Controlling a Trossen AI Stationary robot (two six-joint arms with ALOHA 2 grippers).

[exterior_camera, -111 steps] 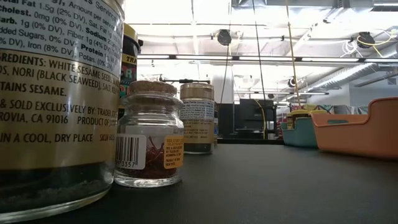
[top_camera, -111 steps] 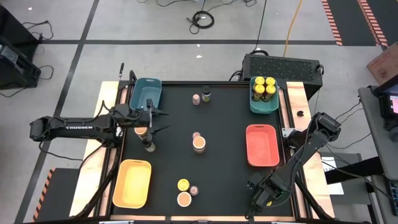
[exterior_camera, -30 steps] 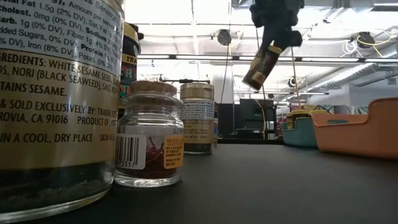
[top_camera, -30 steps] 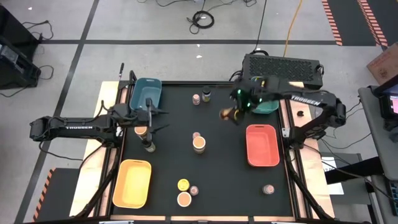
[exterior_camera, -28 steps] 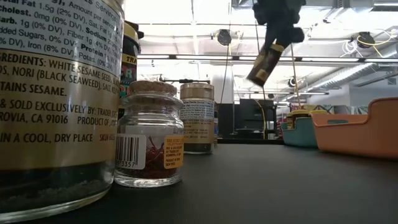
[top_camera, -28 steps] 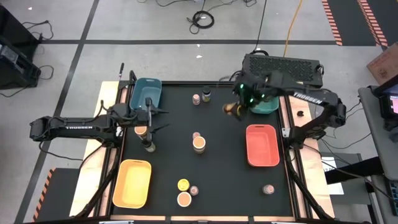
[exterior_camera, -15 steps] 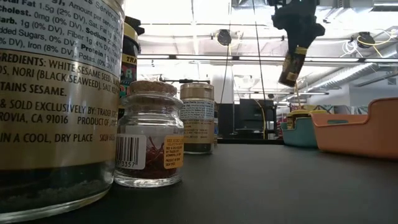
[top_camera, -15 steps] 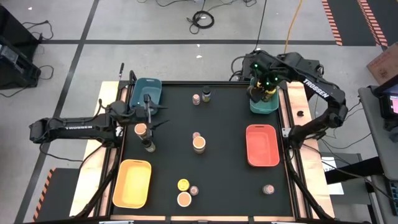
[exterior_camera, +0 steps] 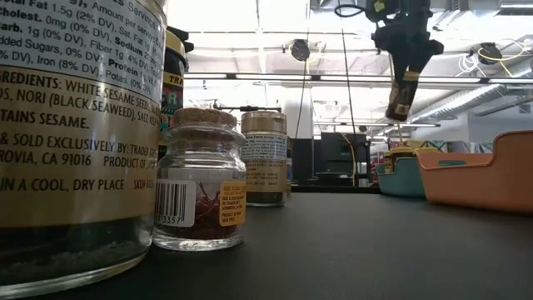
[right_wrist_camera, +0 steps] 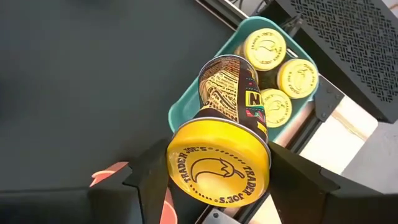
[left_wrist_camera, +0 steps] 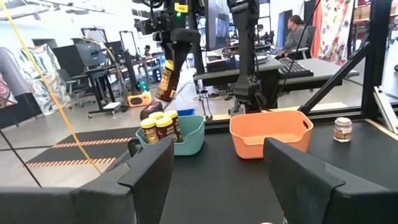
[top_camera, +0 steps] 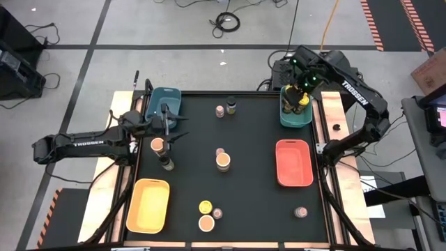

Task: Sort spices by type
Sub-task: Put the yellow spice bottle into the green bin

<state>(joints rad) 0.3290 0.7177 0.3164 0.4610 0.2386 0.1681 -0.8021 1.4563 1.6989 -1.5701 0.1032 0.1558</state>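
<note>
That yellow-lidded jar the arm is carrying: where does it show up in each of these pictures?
High view: yellow-lidded jar upper right, above teal tray.
Low view: jar hanging upper right, over the tray.
Left wrist view: jar upper left, above tray.
Right wrist view: jar centre, lid nearest; tray behind.

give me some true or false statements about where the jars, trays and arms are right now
1. The right gripper holds a yellow-lidded jar. True.
2. That jar hangs over the orange tray. False: it hangs over the teal tray at the table's far right, where other yellow-lidded jars already stand.
3. The yellow tray has jars in it. False: none show in it.
4. The left gripper holds a jar. False: nothing sits between its fingers; it waits near the blue tray.
5. A tan-lidded jar stands mid-table. True.
</note>
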